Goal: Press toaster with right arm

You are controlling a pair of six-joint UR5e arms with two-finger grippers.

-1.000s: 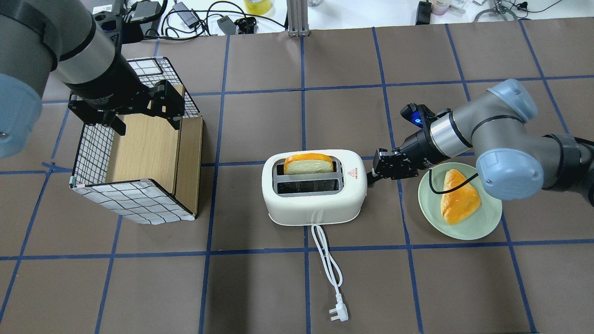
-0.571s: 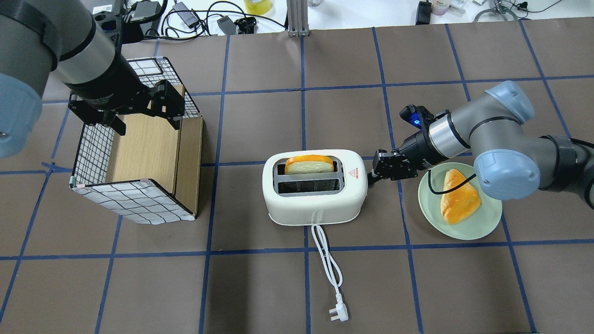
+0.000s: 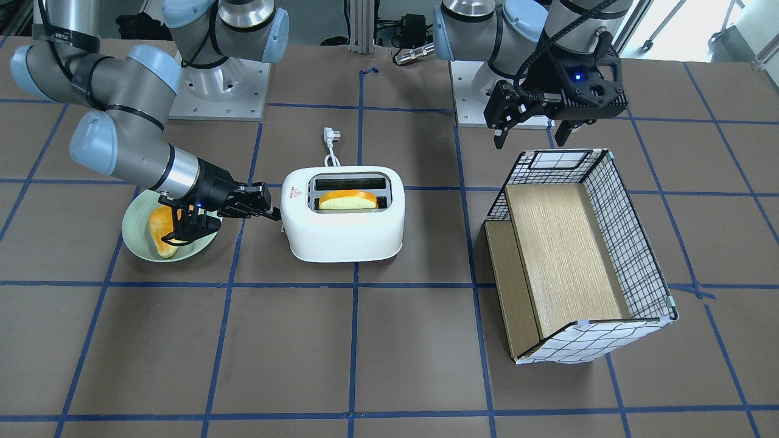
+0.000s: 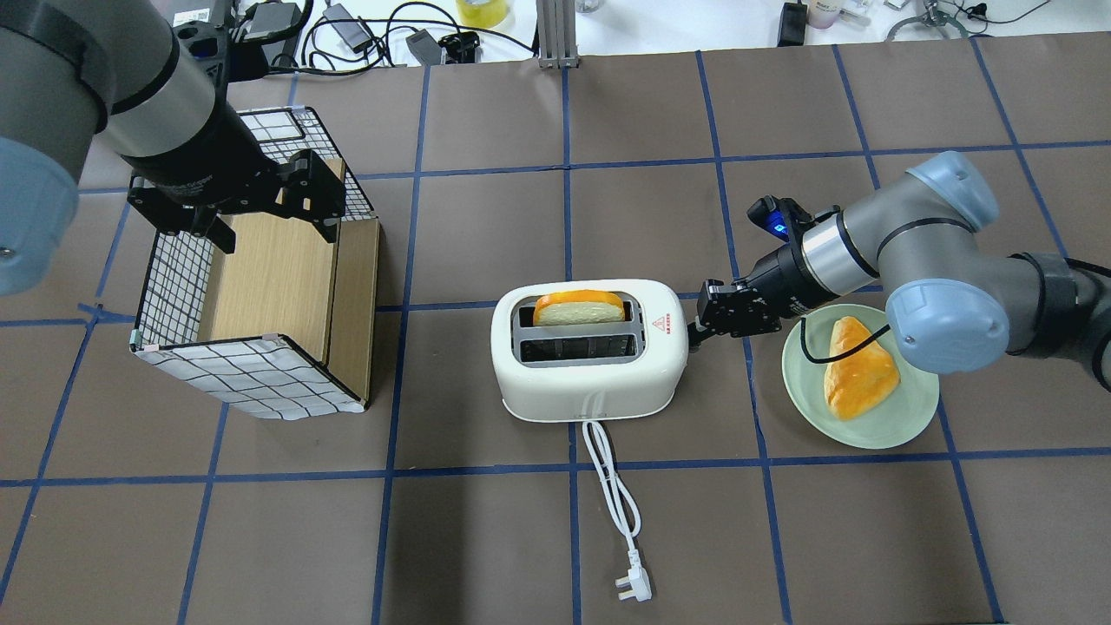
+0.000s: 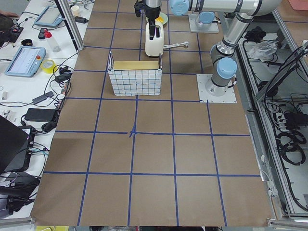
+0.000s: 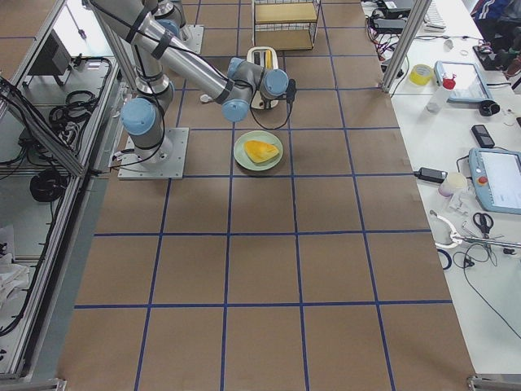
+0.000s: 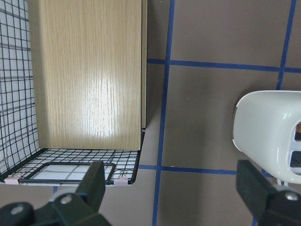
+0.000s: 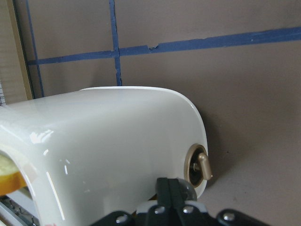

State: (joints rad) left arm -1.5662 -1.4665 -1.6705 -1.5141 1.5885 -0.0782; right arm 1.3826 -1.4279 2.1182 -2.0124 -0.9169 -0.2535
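The white toaster (image 4: 590, 382) stands mid-table with a bread slice (image 4: 577, 307) in its far slot; it also shows in the front view (image 3: 344, 237). Its red triangle mark (image 4: 659, 325) is on top, near the right end. My right gripper (image 4: 694, 331) is shut, and its fingertips touch that end. In the right wrist view the shut fingers (image 8: 170, 190) rest against the toaster's end wall (image 8: 108, 141), beside a brass knob (image 8: 202, 167). The side lever is hidden behind them. My left gripper (image 4: 273, 227) is open and empty above the wire box.
A green plate (image 4: 868, 434) with a bread piece (image 4: 859, 369) lies under my right forearm. The checked wire box (image 4: 243, 373) with a wooden inside stands at the left. The toaster's white cord (image 4: 612, 486) and plug (image 4: 629, 586) trail towards the near edge.
The right arm's elbow has shifted slightly while its gripper stays at the toaster's end. The bread slice sits a touch lower in the slot. The left arm has not moved.
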